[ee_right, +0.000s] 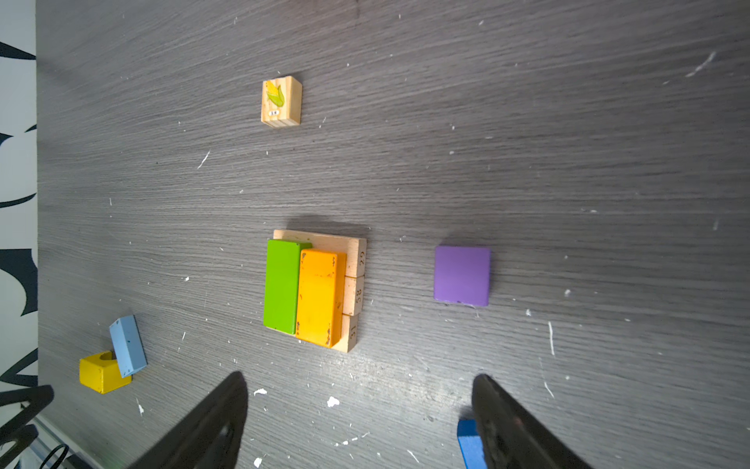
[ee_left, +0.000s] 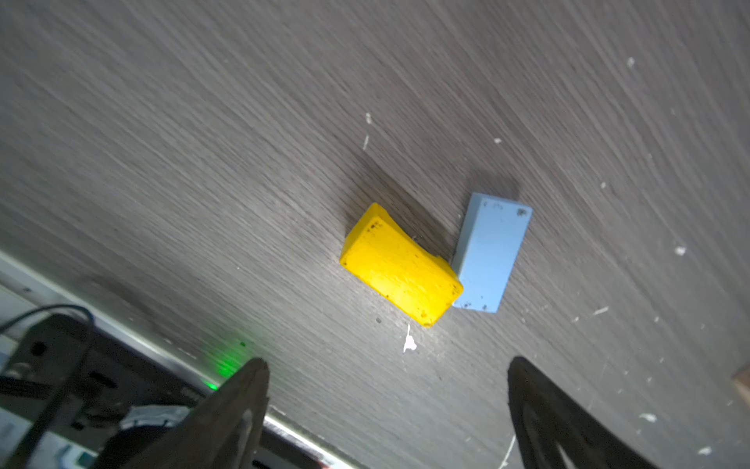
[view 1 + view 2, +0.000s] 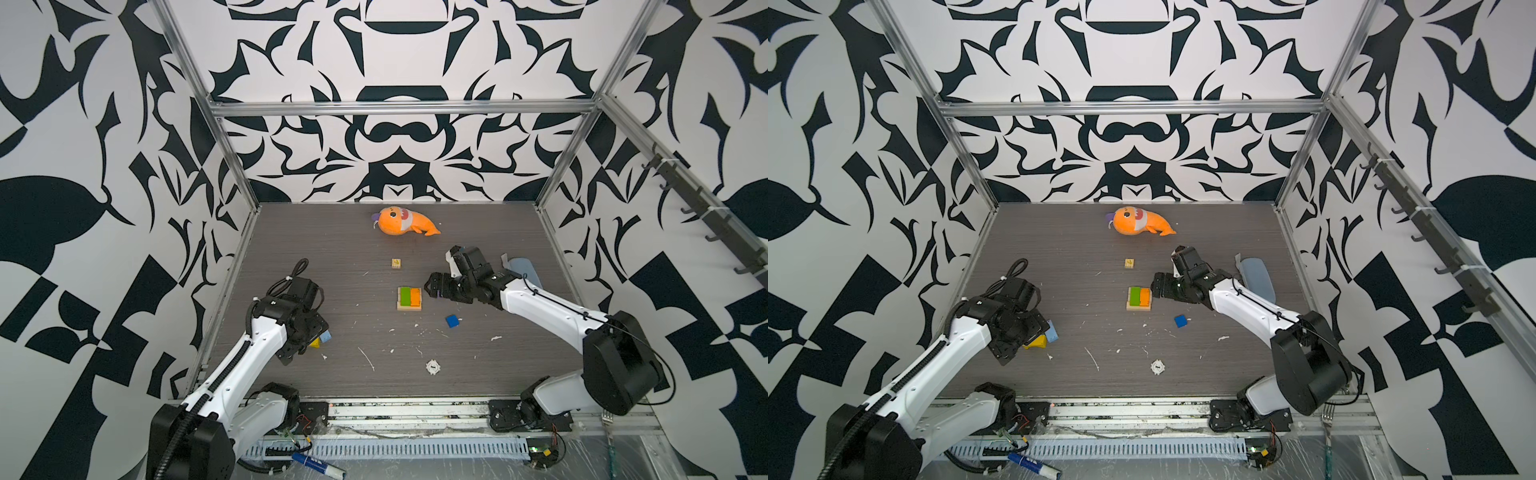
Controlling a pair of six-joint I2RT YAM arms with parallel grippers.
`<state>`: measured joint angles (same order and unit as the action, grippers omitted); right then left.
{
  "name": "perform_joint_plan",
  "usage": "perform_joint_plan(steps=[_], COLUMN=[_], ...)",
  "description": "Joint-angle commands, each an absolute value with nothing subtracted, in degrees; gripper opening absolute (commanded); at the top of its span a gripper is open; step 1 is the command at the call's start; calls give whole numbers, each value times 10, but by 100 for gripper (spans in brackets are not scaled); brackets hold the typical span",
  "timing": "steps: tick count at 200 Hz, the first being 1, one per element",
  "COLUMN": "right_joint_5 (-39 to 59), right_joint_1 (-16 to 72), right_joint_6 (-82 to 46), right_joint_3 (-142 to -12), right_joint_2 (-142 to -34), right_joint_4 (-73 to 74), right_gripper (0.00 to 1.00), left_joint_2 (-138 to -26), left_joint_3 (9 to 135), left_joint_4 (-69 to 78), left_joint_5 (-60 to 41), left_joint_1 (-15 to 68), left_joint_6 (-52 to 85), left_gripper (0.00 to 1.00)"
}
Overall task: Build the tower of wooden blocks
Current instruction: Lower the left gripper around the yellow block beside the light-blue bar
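The wood block tower [image 3: 409,298] [image 3: 1139,298] stands mid-table: a green and an orange brick side by side on tan bars [image 1: 353,280]. My right gripper [image 1: 360,375] [image 3: 430,286] is open just right of it, empty. A purple cube [image 1: 462,275] lies to the right of the tower, and a blue cube [image 3: 452,321] [image 1: 470,444] lies beside one finger. My left gripper [image 2: 387,361] hangs open over a yellow brick [image 2: 399,264] [image 3: 316,343] that touches a light-blue brick [image 2: 489,251] [image 3: 326,336]. Neither is between its fingers.
A small wooden block with a corn picture [image 3: 396,263] [image 1: 281,101] lies behind the tower. An orange plush fish [image 3: 405,222] lies at the back. A white toothed disc [image 3: 433,367] sits near the front, and a grey-blue object [image 3: 525,270] behind the right arm.
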<state>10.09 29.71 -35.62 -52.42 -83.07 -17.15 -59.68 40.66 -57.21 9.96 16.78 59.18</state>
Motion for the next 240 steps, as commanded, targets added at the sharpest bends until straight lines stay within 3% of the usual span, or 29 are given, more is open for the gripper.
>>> perform_joint_plan(steps=[1, 55, 87, 114, 240], right_joint_5=[102, 103, 105, 102, 101], right_joint_1=[299, 299, 299, 299, 300], right_joint_6=[-359, -361, -362, -360, -362], right_joint_3=[-525, -519, -510, -505, -496], right_joint_2=[-820, -820, -813, -809, -796], right_joint_4=[-172, -173, -173, -173, -176], right_gripper=[90, 89, 88, 88, 87], left_joint_2=[-608, -631, -600, -570, -642], left_joint_3=[394, 382, 363, 350, 353], left_joint_4=[-567, -520, -517, -524, -482], left_joint_5=[84, 54, 72, 84, 17], left_joint_1=[157, 156, 155, 154, 73], left_joint_6=[644, 758, 826, 854, 784], left_gripper=[92, 86, 76, 74, 70])
